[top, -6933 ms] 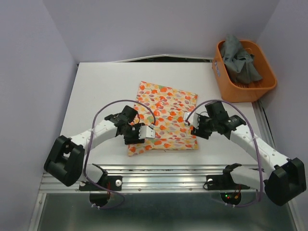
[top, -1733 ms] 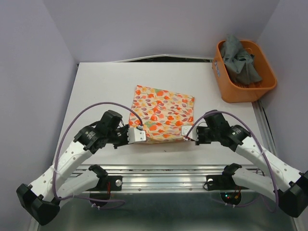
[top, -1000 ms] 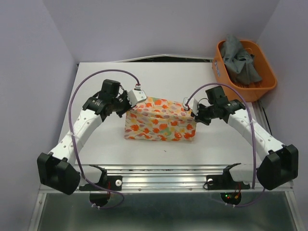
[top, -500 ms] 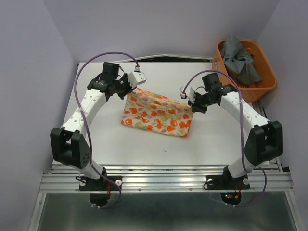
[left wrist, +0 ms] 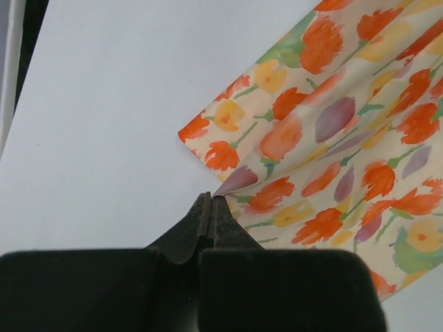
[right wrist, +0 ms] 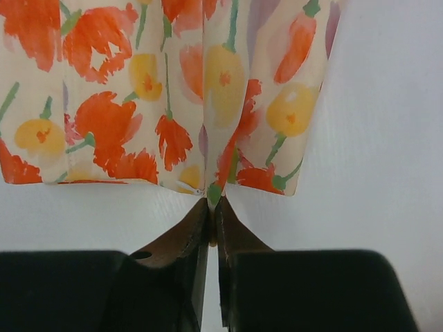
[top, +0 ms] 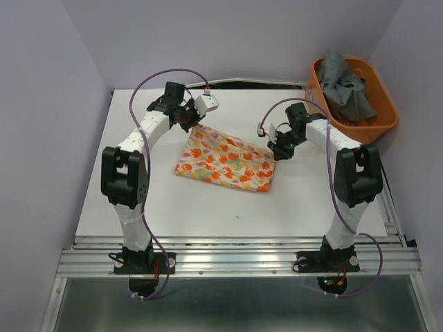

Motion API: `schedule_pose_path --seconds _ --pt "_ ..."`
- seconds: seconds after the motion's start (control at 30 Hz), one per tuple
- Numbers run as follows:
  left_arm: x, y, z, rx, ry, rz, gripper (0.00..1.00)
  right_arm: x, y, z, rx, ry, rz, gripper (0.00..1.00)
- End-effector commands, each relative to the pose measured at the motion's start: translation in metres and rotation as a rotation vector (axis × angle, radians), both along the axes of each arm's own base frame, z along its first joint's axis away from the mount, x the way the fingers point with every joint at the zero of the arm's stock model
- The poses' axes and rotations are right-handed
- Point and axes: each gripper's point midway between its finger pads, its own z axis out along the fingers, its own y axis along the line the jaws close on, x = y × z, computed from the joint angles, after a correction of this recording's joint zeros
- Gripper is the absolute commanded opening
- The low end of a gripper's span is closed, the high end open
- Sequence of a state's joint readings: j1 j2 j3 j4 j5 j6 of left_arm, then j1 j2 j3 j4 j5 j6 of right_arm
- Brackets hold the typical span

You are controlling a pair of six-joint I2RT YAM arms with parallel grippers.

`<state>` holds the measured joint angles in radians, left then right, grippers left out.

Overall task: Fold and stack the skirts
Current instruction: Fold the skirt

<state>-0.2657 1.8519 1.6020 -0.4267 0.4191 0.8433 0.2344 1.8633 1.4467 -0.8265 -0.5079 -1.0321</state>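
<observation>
- A white table [top: 138,200] seen from above, with two robot arms reaching out over it from the near edge.
- The floral skirt [top: 225,160], cream with orange, red and yellow flowers and green stems, lies folded into a slanted band at the middle of the table. Its left end is farther from the arms than its right end.
- The left gripper [left wrist: 210,199] is at the skirt's far left corner. Its two dark fingers are pressed together, and a small peak of the cloth edge is pinched between their tips.
- The right gripper [right wrist: 210,202] is at the skirt's right end. Its fingers are almost together, with only a thin slit between them lower down. A pucker of the hem is drawn in between the tips, and layered edges of the fold show just above them.
- The dark grey skirt [top: 346,86] sits crumpled in an orange plastic basket [top: 353,135] at the far right corner of the table, well apart from the floral skirt and touched by neither gripper.
</observation>
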Motion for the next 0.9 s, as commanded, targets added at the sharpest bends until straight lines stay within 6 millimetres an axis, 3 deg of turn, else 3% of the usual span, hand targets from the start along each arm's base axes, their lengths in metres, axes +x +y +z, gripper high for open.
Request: schedule_pose_path --seconds 0.0,0.07,0.13,0.17,0.2,0.27,0.3,0.4,0.43,0.47,0.5,0.53,0.57,0.6,0.63,0.67,0.7,0.73,0.8,0.87 --pt "0.039 -0.005 0.007 -0.043 -0.066 0.043 0.0 0.019 -0.01 0.001 0.02 0.001 -0.04 0.18" --pt "0.053 -0.004 0.001 -0.041 -0.087 0.065 0.06 0.028 -0.012 -0.001 0.028 0.001 -0.074 0.32" --pt "0.07 -0.002 -0.003 -0.051 -0.115 0.106 0.21 0.039 -0.013 0.001 0.042 -0.003 -0.111 0.38" --pt "0.076 0.0 -0.002 -0.05 -0.133 0.135 0.28 0.044 -0.011 0.004 0.055 -0.005 -0.147 0.51" --pt "0.083 0.0 0.002 -0.067 -0.153 0.16 0.36 0.048 -0.01 0.005 0.063 -0.005 -0.167 0.55" --pt "0.09 -0.001 0.011 -0.105 -0.163 0.2 0.43 0.06 -0.006 0.018 0.093 -0.018 -0.204 0.63" --pt "0.093 0.002 0.026 -0.118 -0.191 0.233 0.56 0.061 -0.001 0.019 0.122 0.012 -0.242 0.64" --pt "0.084 0.01 0.045 -0.151 -0.194 0.296 0.58 0.07 0.011 0.036 0.201 0.049 -0.305 0.65" --pt "0.075 0.013 0.063 -0.169 -0.204 0.313 0.57 0.071 0.015 0.034 0.217 0.073 -0.319 0.66" --pt "0.064 0.017 0.062 -0.178 -0.169 0.329 0.58 0.074 0.02 0.037 0.253 0.104 -0.357 0.68" --pt "0.039 0.02 0.058 -0.194 -0.102 0.341 0.84 0.075 0.023 0.035 0.265 0.123 -0.369 0.68" --pt "0.025 0.022 0.059 -0.209 -0.077 0.344 0.91 0.076 0.025 0.032 0.277 0.147 -0.376 0.68" --pt "0.011 0.024 0.055 -0.223 -0.047 0.362 0.91 0.076 0.027 0.018 0.273 0.193 -0.392 0.68" --pt "-0.011 0.028 0.03 -0.221 0.029 0.383 0.9 0.076 0.028 0.015 0.272 0.211 -0.393 0.68" --pt "-0.032 0.029 0.042 -0.257 0.053 0.395 0.88 0.076 0.029 0.008 0.268 0.233 -0.394 0.68" --pt "-0.046 0.03 0.037 -0.272 0.084 0.398 0.87 0.075 0.028 -0.007 0.251 0.266 -0.401 0.68" --pt "-0.069 0.029 0.016 -0.285 0.161 0.391 0.85 0.072 0.028 -0.013 0.247 0.289 -0.404 0.67" --pt "-0.085 0.032 0.023 -0.308 0.172 0.393 0.83 0.07 0.028 -0.019 0.244 0.308 -0.408 0.66" --pt "-0.109 0.034 0.007 -0.297 0.232 0.392 0.75 0.061 0.029 -0.03 0.243 0.36 -0.417 0.62" --pt "-0.124 0.038 0.002 -0.299 0.271 0.415 0.67 0.049 0.028 -0.04 0.234 0.407 -0.425 0.55"
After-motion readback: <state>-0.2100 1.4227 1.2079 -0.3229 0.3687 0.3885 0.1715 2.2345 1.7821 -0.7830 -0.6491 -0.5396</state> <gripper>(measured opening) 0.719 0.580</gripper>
